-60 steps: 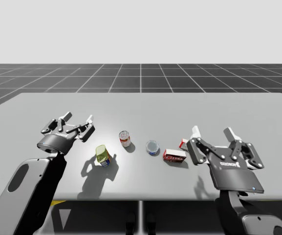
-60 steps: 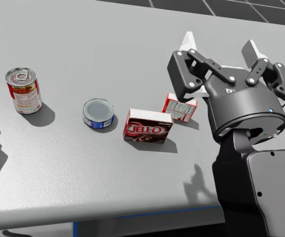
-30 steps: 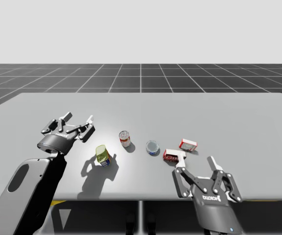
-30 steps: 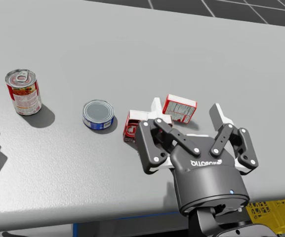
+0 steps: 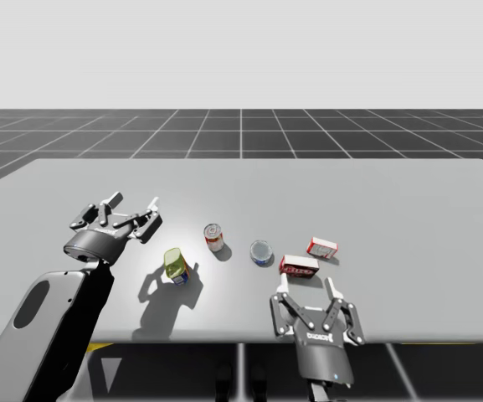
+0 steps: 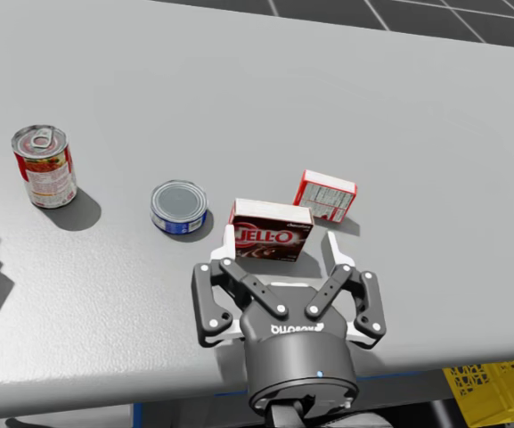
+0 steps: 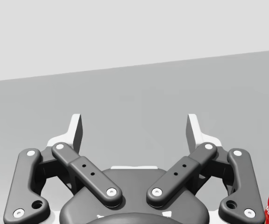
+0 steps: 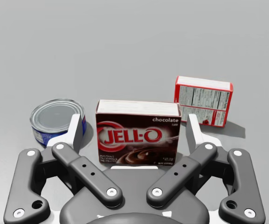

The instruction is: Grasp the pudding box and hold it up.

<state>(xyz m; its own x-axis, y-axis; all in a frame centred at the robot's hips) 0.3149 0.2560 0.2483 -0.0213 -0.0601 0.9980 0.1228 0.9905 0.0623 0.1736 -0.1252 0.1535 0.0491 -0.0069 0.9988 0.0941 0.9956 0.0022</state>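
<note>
The brown pudding box (image 5: 299, 266) stands on its long edge on the grey table (image 5: 408, 201), front face toward me. My right gripper (image 5: 307, 289) sits low at the table's front edge, right in front of it and open. In the right wrist view the pudding box (image 8: 137, 134) lies just ahead of the right gripper (image 8: 134, 128), framed by the two white fingertips, which stand clear of its sides. The head view shows the same: pudding box (image 6: 271, 232), right gripper (image 6: 281, 245). My left gripper (image 5: 132, 203) hovers open at the far left, left gripper (image 7: 134, 126) holding nothing.
A small red box (image 5: 323, 248) lies behind and right of the pudding box. A flat blue can (image 5: 261, 252) stands close to its left, then a red can (image 5: 214, 237) and a yellow-green can (image 5: 176, 265). A yellow crate (image 6: 493, 388) sits below the table's front edge.
My right arm has swung from beside the small red box back toward the front edge and leftward, ending squarely in front of the pudding box. The left arm has not moved.
</note>
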